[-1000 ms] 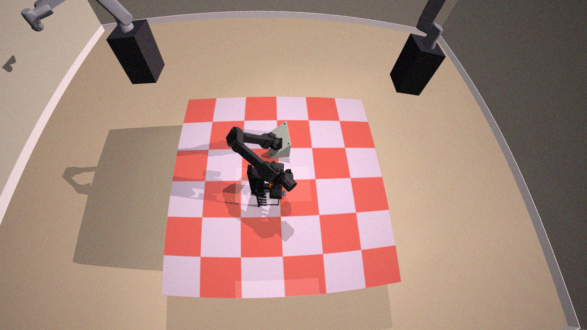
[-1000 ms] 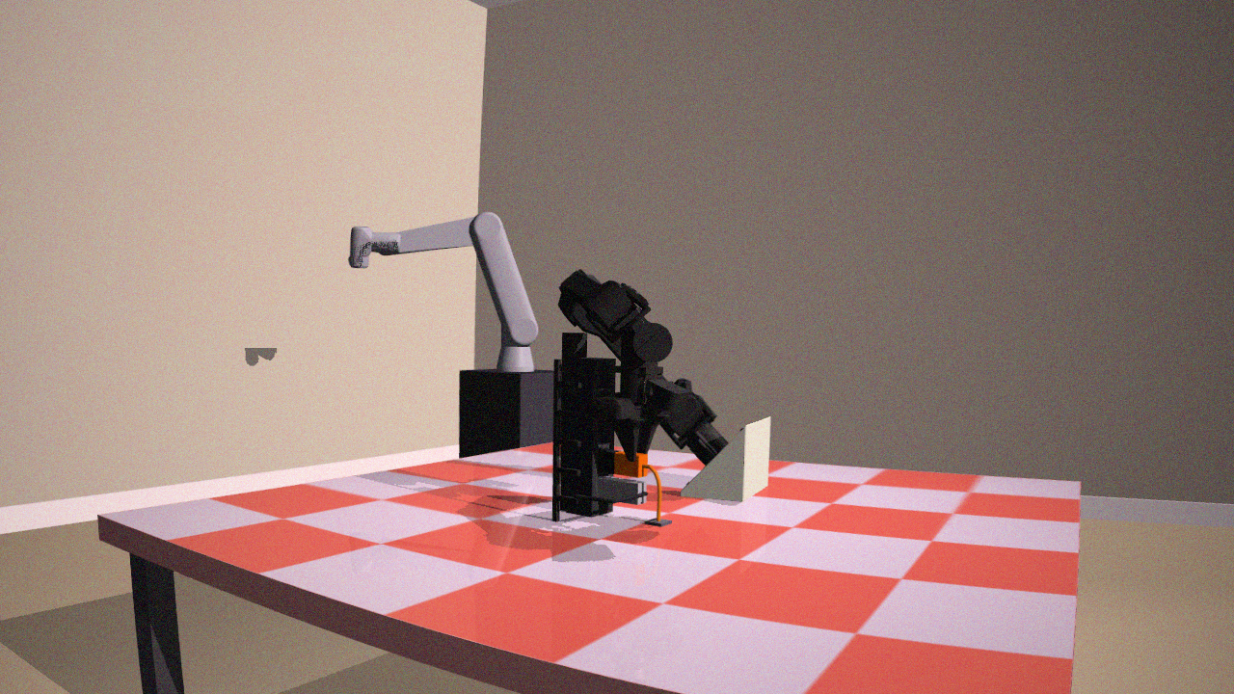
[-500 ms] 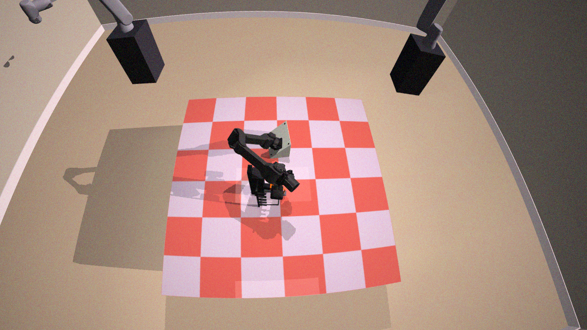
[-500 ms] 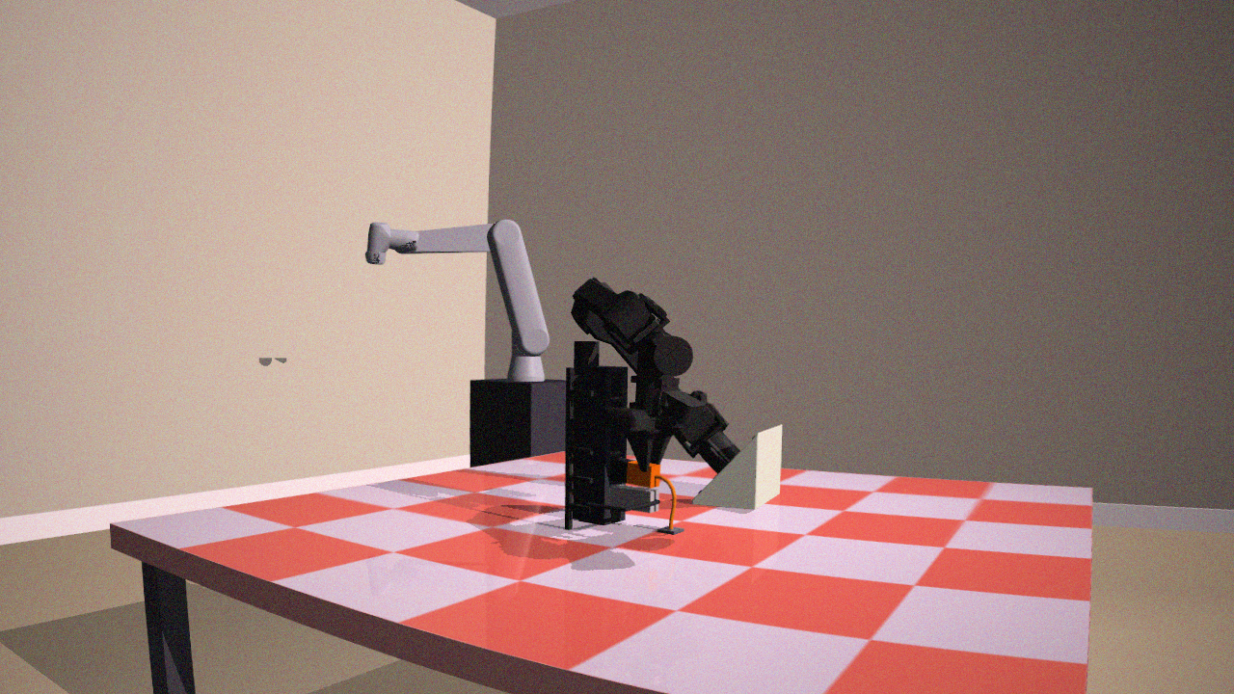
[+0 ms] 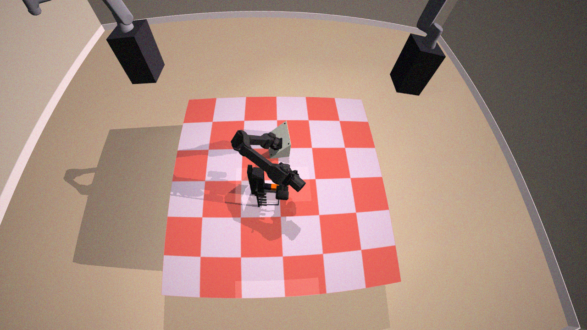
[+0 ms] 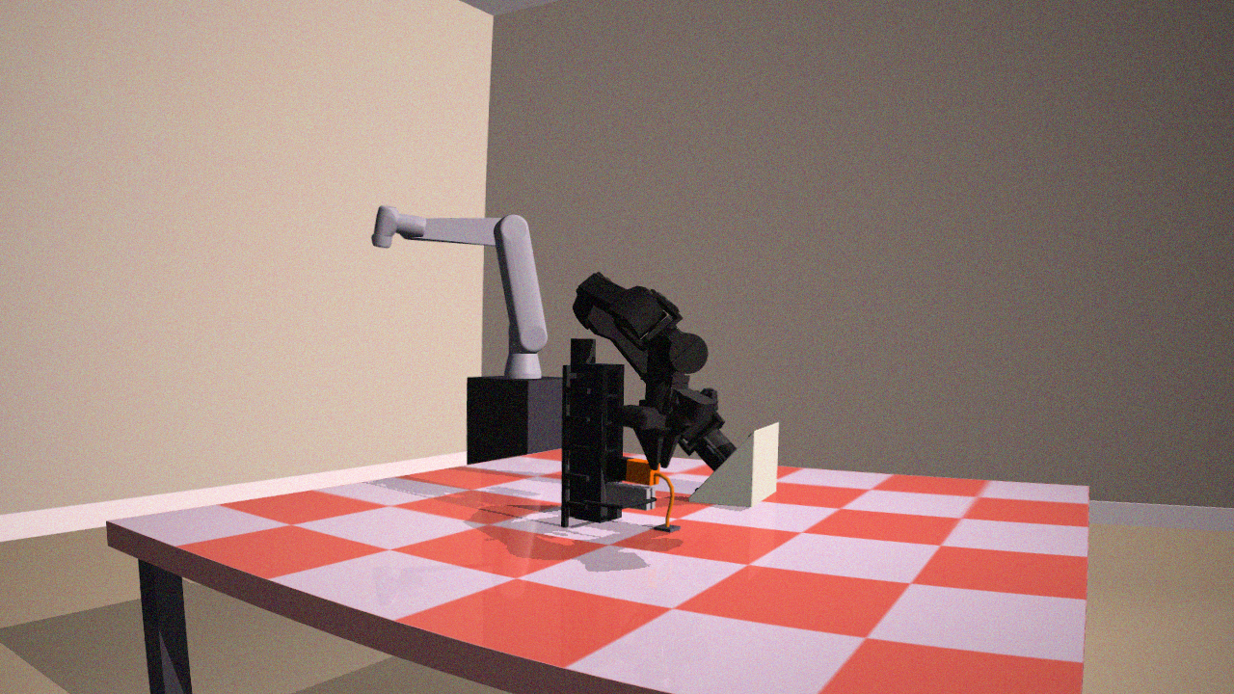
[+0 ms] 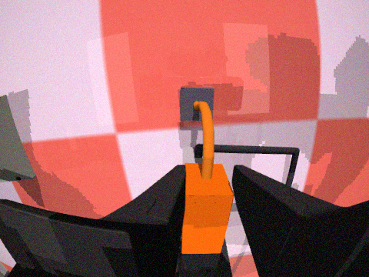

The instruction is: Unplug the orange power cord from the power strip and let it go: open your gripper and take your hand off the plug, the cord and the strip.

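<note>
The black power strip (image 5: pixel 255 183) (image 6: pixel 592 431) stands upright like a tower in the middle of the checkered table (image 6: pixel 776 570). The orange plug (image 5: pixel 272 186) (image 6: pixel 638 471) (image 7: pixel 205 205) sits low at the strip's right face; I cannot tell whether its prongs are clear of the socket. Its orange cord (image 6: pixel 669 498) (image 7: pixel 207 134) curves down to a small grey pad (image 6: pixel 666 527) (image 7: pixel 196 103) on the table. My gripper (image 5: pixel 278 189) (image 6: pixel 654 459) (image 7: pixel 209 174) reaches down from the right and is open around the plug, one finger on each side.
A pale wedge block (image 5: pixel 281 139) (image 6: pixel 741 474) (image 7: pixel 11 144) stands behind the arm at its base. A thin black wire frame (image 7: pixel 257 149) lies beside the strip. Black pedestals (image 5: pixel 135 51) (image 5: pixel 416 65) (image 6: pixel 509 418) carrying grey arms stand beyond the table.
</note>
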Available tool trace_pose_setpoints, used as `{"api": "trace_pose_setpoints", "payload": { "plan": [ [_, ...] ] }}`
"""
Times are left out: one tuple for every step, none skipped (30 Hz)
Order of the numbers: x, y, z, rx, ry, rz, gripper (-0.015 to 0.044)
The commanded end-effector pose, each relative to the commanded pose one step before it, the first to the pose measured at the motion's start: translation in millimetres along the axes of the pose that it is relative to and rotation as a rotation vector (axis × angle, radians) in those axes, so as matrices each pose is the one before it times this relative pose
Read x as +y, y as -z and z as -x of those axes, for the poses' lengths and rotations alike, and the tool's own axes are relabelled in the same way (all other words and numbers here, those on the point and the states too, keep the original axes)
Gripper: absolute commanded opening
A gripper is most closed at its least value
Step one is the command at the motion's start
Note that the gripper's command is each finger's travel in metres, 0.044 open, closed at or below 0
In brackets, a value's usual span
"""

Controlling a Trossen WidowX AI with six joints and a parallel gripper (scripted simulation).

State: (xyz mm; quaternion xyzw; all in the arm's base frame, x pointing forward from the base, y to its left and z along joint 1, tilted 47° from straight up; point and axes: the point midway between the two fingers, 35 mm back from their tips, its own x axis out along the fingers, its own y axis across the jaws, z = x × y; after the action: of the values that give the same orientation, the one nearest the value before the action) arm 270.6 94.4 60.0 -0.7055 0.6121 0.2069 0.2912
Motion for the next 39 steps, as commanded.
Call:
{"api": "trace_pose_setpoints", "payload": {
  "plan": [
    [1.49,-30.5,11.25,-0.065,0.00916,-0.0051,0.0],
    [0.28,-1.57,0.23,0.00008,0.00004,0.0001,0.0],
    [0.3,-1.57,0.22,0.00009,0.00004,0.0001,0.0],
    [0.32,-1.57,0.22,0.0001,0.00004,0.0001,0.0],
    [0.33,-1.57,0.22,0.00011,0.00005,0.0001,0.0],
    [-2.48,21.25,-9.15,0.01807,-0.01998,-0.0219,0.0026],
    [0.0,0.0,0.0,0.0,0.0,0.0,0.0052],
    [0.0,0.0,0.0,0.0,0.0,0.0,0.0079],
    [0.0,0.0,0.0,0.0,0.0,0.0,0.0105],
    [0.0,0.0,0.0,0.0,0.0,0.0,0.0131],
    [0.0,0.0,0.0,0.0,0.0,0.0,0.0157],
    [0.0,0.0,0.0,0.0,0.0,0.0,0.016],
    [0.0,0.0,0.0,0.0,0.0,0.0,0.016],
    [0.0,0.0,0.0,0.0,0.0,0.0,0.016],
    [0.0,0.0,0.0,0.0,0.0,0.0,0.016],
    [0.0,0.0,0.0,0.0,0.0,0.0,0.016],
    [0.0,0.0,0.0,0.0,0.0,0.0,0.016],
    [0.0,0.0,0.0,0.0,0.0,0.0,0.016],
    [0.0,0.0,0.0,0.0,0.0,0.0,0.016],
    [0.0,0.0,0.0,0.0,0.0,0.0,0.016],
    [0.12,-0.26,2.48,-0.00328,0.00453,0.0051,0.016],
    [0.31,-0.55,5.43,-0.0072,0.00994,0.0112,0.016],
    [0.14,-0.25,2.36,-0.00312,0.00432,0.0049,0.016],
    [0.05,-0.09,0.86,-0.00114,0.00158,0.0018,0.016],
    [0.0,0.0,0.0,0.0,0.0,0.0,0.016],
    [0.0,0.0,0.0,0.0,0.0,0.0,0.016],
    [0.0,0.0,0.0,0.0,0.0,0.0,0.016],
    [-0.01,0.27,0.01,0.0,0.0,0.0,0.016],
    [-0.02,0.54,0.01,0.00001,-0.00001,0.0,0.016],
    [-0.02,0.78,0.02,0.00001,-0.00001,0.0,0.016],
    [-0.02,1.03,0.02,0.00002,-0.00001,0.0,0.016],
    [-0.03,1.27,0.02,0.00002,-0.00001,0.0,0.016],
    [-0.02,1.5,0.02,0.00003,-0.00002,0.0,0.016],
    [-0.02,1.62,0.02,0.00004,-0.00002,0.0,0.016],
    [-0.01,1.65,0.02,0.00005,-0.00002,0.0,0.016],
    [0.0,1.65,0.02,0.00005,-0.00002,0.0,0.016],
    [0.01,1.65,0.01,0.00006,-0.00002,0.0,0.016],
    [0.02,1.65,0.01,0.00006,-0.00002,0.0,0.016],
    [0.03,1.65,0.0,0.00007,-0.00002,0.0,0.016]
  ]
}}
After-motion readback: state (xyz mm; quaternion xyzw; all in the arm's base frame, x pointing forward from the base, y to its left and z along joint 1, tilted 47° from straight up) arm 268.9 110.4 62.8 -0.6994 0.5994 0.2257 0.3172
